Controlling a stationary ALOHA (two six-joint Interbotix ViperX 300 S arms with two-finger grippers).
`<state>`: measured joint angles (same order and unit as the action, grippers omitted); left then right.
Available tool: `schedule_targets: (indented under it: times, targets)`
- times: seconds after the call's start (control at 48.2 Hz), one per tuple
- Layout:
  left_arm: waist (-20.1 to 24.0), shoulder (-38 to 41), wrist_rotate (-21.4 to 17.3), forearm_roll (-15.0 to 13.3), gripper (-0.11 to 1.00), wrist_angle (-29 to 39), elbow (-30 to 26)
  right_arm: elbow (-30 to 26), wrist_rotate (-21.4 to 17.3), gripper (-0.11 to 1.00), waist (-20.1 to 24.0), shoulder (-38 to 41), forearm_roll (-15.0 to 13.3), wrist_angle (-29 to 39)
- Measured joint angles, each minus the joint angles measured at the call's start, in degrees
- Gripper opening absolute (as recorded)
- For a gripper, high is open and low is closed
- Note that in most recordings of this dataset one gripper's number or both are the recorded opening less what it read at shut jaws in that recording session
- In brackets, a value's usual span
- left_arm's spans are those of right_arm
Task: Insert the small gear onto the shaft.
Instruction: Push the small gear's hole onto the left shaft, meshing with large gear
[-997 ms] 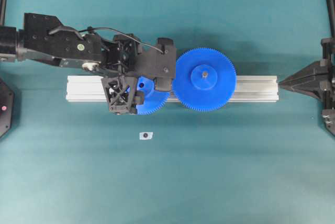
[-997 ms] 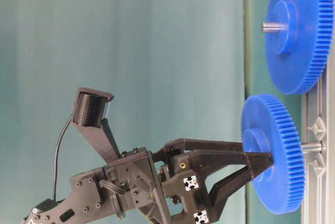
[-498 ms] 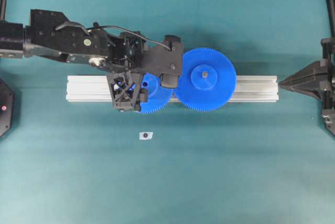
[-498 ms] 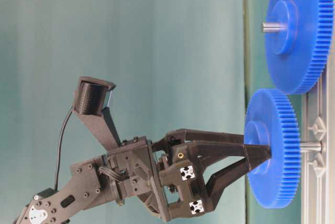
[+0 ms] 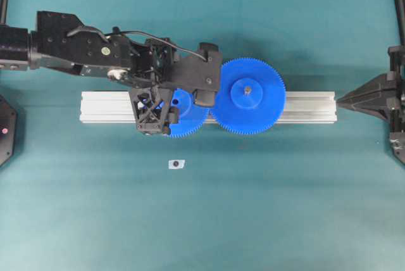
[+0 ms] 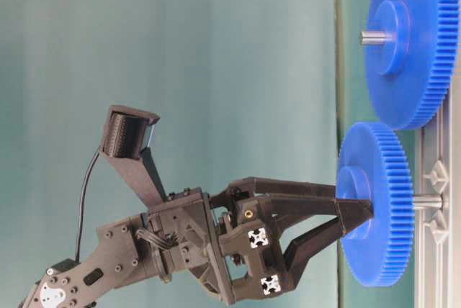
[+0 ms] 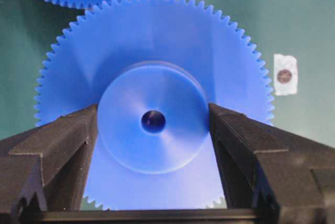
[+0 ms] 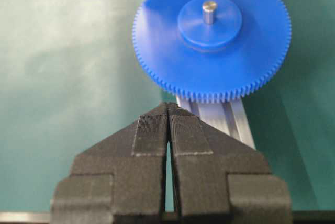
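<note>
The small gear [image 5: 190,119] is a blue toothed disc with a raised round hub [image 7: 153,122]. My left gripper [image 5: 177,101] is shut on that hub, one black finger [image 7: 68,140] pressing on each side. From table level the small gear [image 6: 374,204] sits flat-on to the rail. The grey shaft [image 6: 426,201] shows between the gear's back and the rail, and its tip is hidden inside the gear. The small gear's teeth stand right at the larger gear's. My right gripper [image 5: 342,100] hangs shut off the rail's right end, holding nothing.
The larger blue gear [image 5: 247,95] sits on its own pin [image 8: 209,10] on the aluminium rail [image 5: 304,106], right of the small gear. A small white tag with a dark dot [image 5: 176,164] lies on the teal mat in front of the rail.
Over the first half second my left gripper moved the small gear closer to the larger gear and squared it up. Since then nothing has moved. The right arm stayed still.
</note>
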<state>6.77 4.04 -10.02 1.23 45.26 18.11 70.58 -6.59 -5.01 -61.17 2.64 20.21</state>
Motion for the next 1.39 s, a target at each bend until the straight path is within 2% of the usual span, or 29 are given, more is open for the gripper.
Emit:
schedule_targets:
  times: [0.332, 0.374, 0.457, 0.498, 0.644, 1.391]
  targets:
    - [0.0, 0.09, 2.02, 0.0, 0.7, 0.09, 0.0, 0.0, 0.0, 0.01, -0.09, 0.0, 0.09, 0.0]
    - [-0.09, 0.09, 2.37, 0.09, 0.74, 0.09, 0.0, -0.09, 0.0, 0.01, -0.09, 0.0, 0.0, 0.0]
    - [0.09, 0.26, 2.9, 0.09, 0.89, -0.18, 0.0, 0.0, 0.0, 0.01, 0.0, 0.0, 0.0, 0.0]
    - [0.26, 0.26, 3.52, 0.09, 0.92, -0.35, 0.0, 0.0, 0.0, 0.01, -0.09, 0.0, 0.0, 0.0]
    - [0.44, 0.26, 4.48, 0.09, 0.89, -0.44, 0.0, 0.0, 0.0, 0.01, -0.09, 0.0, 0.09, 0.0]
    - [1.32, -3.78, 4.39, 0.26, 0.89, -0.88, -1.67, 0.0, 0.0, 0.01, -0.09, 0.0, 0.09, 0.0]
